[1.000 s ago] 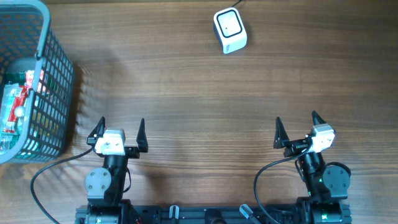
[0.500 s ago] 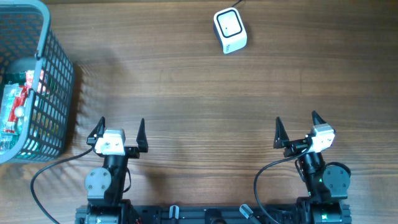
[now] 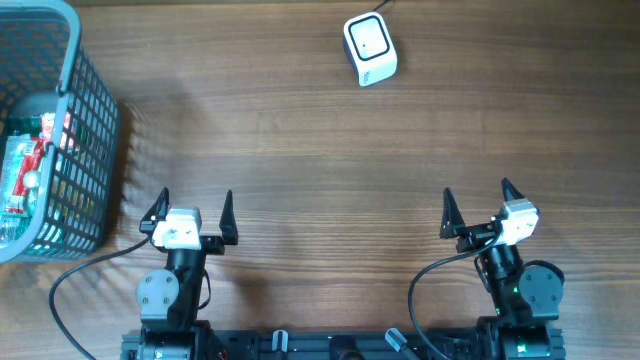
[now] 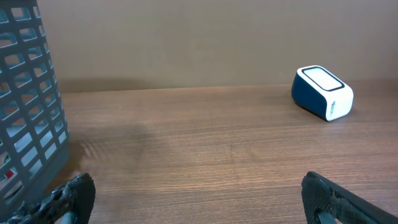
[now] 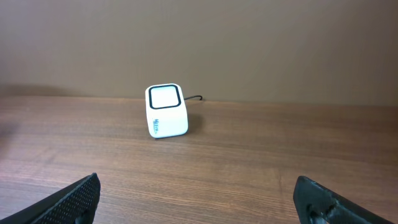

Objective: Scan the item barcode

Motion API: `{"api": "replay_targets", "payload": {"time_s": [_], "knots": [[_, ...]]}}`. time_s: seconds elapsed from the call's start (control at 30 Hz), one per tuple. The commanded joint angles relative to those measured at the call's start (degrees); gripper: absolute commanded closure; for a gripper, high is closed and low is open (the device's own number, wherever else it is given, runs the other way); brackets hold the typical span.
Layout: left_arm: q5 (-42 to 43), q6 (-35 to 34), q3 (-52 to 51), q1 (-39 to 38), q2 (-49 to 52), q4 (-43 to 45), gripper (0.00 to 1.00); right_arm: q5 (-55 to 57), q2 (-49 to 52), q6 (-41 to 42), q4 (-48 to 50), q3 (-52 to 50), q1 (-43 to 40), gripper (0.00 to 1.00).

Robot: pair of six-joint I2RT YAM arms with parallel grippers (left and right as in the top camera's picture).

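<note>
The brown wooden desk (image 3: 320, 170) has a white barcode scanner (image 3: 370, 48) at 12 o'clock. A gray basket (image 3: 95, 140) at 9 o'clock holds a packet (image 3: 25, 170). At 7 and 5 o'clock, the left gripper (image 3: 194, 200) and right gripper (image 3: 477, 192) gape wide, holding nothing.

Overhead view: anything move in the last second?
Nothing visibly changed. The left tool and right tool are open and empty at the near edge. The barcode scanner and the grey basket are where they were.
</note>
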Motion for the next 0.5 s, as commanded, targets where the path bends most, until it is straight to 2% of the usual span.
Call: {"api": "replay_targets", "payload": {"time_s": [0.0, 0.37, 0.47], "knots": [[1.1, 0.9, -0.2, 0.3, 0.1, -0.4, 0.00, 0.1, 0.2, -0.2, 0.3, -0.1, -0.3, 0.00], [2.4, 2.2, -0.2, 0.3, 0.1, 2.9, 0.00, 0.1, 0.2, -0.2, 0.3, -0.1, -0.3, 0.00], [8.3, 1.2, 1.0, 0.2, 0.1, 10.9, 0.00, 0.1, 0.2, -0.2, 0.3, -0.1, -0.3, 0.00]]}}
